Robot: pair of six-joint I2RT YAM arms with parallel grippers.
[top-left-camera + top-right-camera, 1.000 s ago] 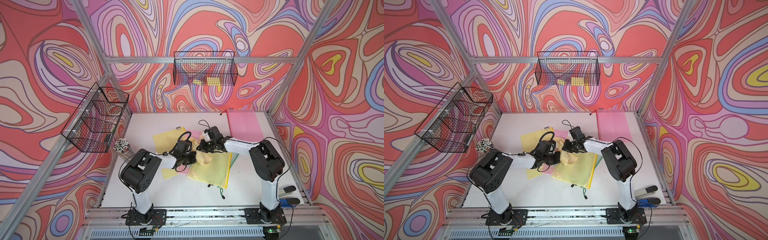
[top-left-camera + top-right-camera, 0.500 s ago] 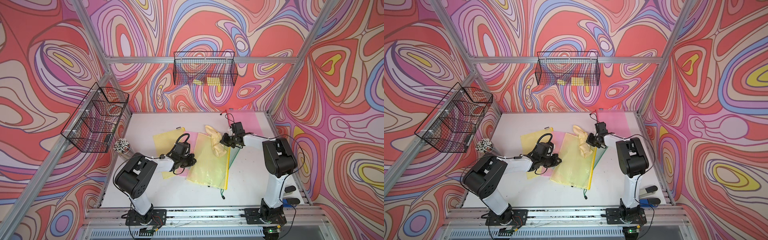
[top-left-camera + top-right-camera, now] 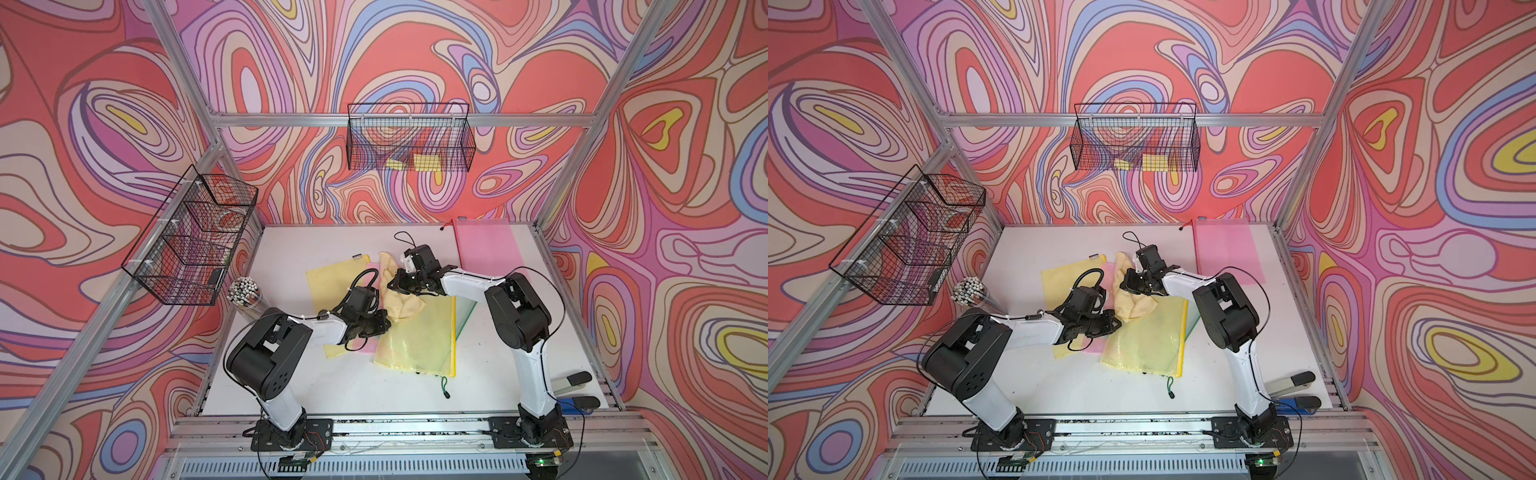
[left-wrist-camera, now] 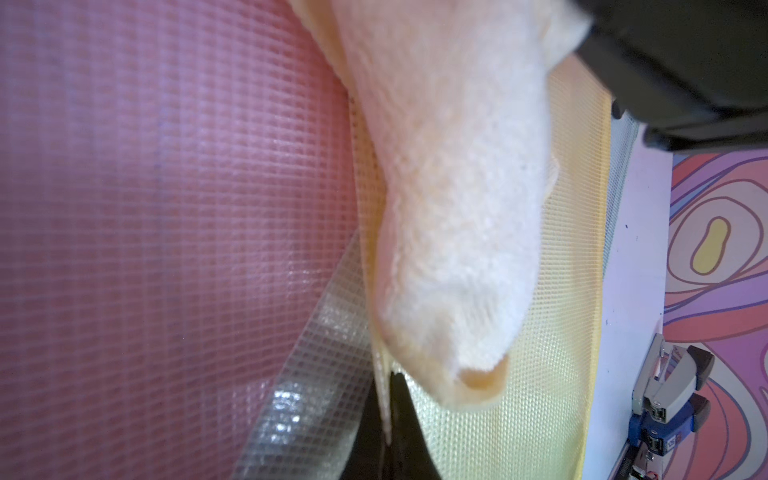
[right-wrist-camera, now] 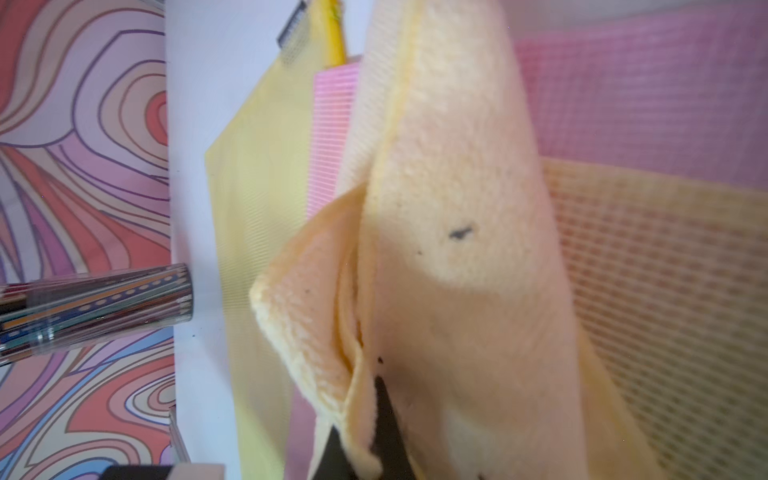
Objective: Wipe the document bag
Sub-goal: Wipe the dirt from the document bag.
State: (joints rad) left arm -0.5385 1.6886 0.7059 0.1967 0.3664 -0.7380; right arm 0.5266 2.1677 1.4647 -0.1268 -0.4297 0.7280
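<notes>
Nearest the rail, the yellow document bag (image 3: 415, 345) lies flat at mid-table, its left edge clenched in the left gripper (image 3: 384, 325) (the wrist view shows mesh pinched between dark fingers). Just beyond, the right gripper (image 3: 394, 286), clamped on the cloth (image 3: 405, 307), has swept back across to the bag's far-left corner, so another wiping pass looks complete. Half a second earlier the cloth trailed near the pink bag (image 3: 486, 249) at the back. The left arm has barely shifted.
</notes>
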